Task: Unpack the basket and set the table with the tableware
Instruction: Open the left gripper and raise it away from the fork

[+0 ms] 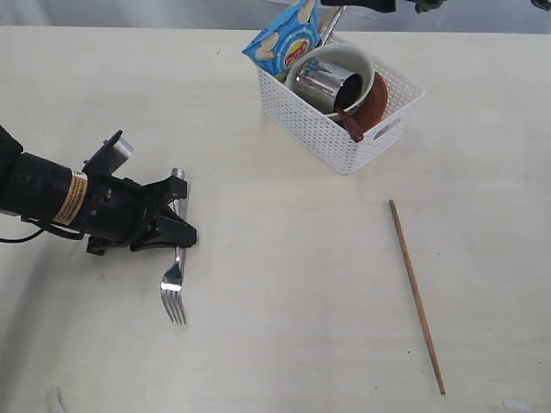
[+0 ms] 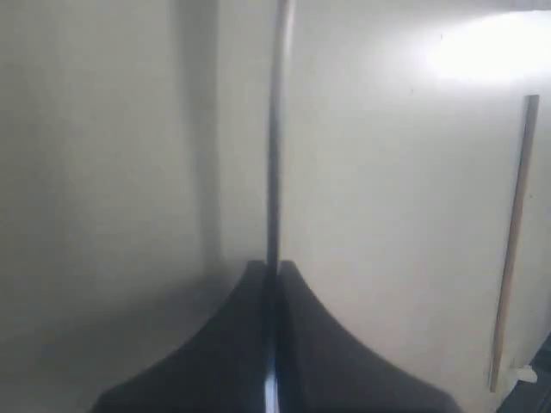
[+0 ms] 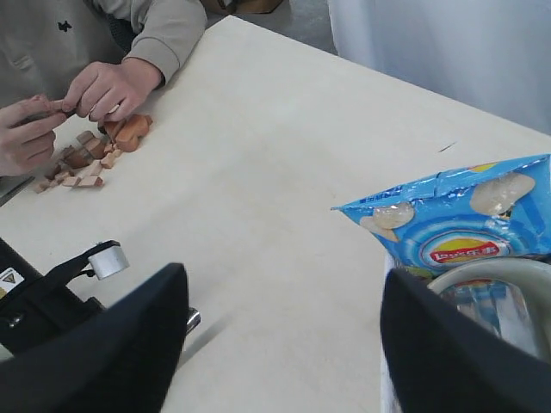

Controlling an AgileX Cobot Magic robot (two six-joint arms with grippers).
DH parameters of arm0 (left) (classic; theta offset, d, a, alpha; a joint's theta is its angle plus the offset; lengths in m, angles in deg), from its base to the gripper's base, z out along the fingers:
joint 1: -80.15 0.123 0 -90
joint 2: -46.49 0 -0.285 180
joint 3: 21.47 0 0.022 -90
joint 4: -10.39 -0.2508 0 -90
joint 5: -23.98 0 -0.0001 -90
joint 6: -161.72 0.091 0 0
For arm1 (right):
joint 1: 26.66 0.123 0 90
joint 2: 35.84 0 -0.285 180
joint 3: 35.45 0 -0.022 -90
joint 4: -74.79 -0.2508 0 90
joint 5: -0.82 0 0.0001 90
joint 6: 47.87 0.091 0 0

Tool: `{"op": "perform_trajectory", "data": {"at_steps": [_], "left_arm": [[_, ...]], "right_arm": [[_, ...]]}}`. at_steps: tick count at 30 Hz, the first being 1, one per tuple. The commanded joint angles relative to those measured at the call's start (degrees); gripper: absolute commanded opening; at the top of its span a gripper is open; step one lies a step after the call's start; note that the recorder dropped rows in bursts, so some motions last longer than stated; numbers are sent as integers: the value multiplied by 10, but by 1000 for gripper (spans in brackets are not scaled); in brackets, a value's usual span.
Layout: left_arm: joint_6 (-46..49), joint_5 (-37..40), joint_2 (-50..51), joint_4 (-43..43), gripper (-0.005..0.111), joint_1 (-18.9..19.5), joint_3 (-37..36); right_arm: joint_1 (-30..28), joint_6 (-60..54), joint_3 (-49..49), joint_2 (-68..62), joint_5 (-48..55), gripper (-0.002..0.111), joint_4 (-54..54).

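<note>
On the pale table, my left gripper is shut on the handle of the steel fork, whose tines point toward the near edge. The left wrist view shows that handle pinched between the jaws of the left gripper. One wooden chopstick lies at the right. The white basket holds the cream bowl, steel cup, brown plate and wooden spoon. My right gripper hangs open and empty beside the basket.
A blue snack packet stands in the basket's far corner, next to a steel handle. In the right wrist view a person's hands handle several small wooden blocks at the table's far side.
</note>
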Motion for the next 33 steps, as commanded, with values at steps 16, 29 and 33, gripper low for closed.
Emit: {"op": "perform_trajectory", "data": {"at_steps": [16, 29, 33], "left_arm": [[-9, 13, -8, -32, 38, -1, 4], [-3, 32, -92, -136, 38, -1, 115], [36, 75, -96, -136, 38, -1, 177]], "right_arm": [[-4, 10, -2, 4, -4, 61, 8], [-4, 111, 14, 45, -149, 61, 172], [-7, 126, 33, 48, -226, 61, 179]]}}
